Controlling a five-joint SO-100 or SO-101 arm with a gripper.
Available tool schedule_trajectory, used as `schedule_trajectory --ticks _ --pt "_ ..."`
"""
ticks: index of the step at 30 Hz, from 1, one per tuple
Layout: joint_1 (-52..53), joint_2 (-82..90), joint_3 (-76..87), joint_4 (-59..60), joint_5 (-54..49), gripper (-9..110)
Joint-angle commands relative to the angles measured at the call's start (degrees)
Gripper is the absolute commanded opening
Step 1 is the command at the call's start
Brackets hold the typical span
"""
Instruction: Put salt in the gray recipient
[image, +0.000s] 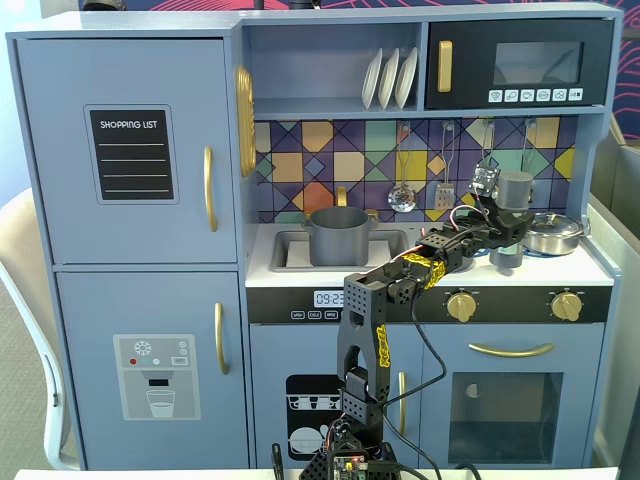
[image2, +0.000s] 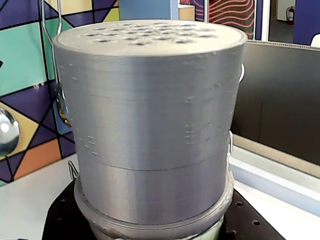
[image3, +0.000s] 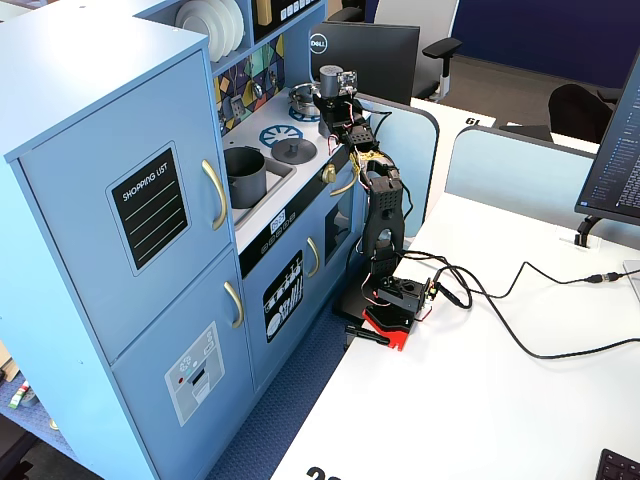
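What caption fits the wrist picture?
Close-up of the salt, its gray holed cap filling the frame.

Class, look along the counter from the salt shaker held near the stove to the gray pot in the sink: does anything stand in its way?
Nothing visible does. The salt is at the gripper, right of the gray pot in a fixed view. The flat gray lid lies low on the counter between them; the steel pan sits farther right.

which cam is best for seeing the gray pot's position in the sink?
A fixed view, head-on: the gray pot sits upright in the sink, unobstructed, left of the end effector shut on the salt shaker. The other fixed view shows the pot smaller, from the side. The wrist view shows only the shaker's cap; no pot.
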Motion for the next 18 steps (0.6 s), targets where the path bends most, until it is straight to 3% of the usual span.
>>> schedule_trajectory --ticks 1,18 --pt "-0.4 0.8 -4.7 -0.4 0.6 0" --pt "-1.7 2.9 5.7 -6.2 -1.8 0"
